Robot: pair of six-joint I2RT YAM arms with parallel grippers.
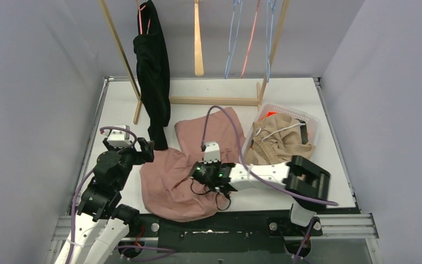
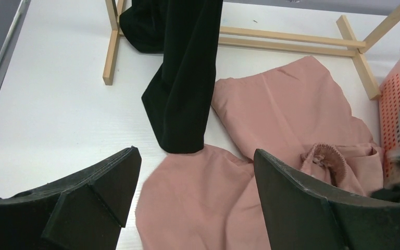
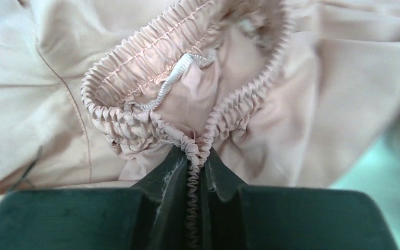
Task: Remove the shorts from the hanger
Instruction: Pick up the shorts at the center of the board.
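Right gripper (image 3: 196,161) is clamped tight on the waistband (image 3: 151,52) of the pink shorts (image 1: 167,184), which lie on the table (image 1: 209,88); left gripper (image 2: 195,161) gapes empty beside the hanging dark shorts (image 1: 153,77); best to lift slowly, letting the fabric trail free toward the basket (image 1: 309,119).

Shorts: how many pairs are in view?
4: dark pair hanging on the rack, pink pair on the table, beige pair in the basket, orange pair peeking out beside it. The basket may hide more.

Grey walls (image 1: 27,66); white table (image 1: 299,91); wooden rack (image 1: 214,101) at back.
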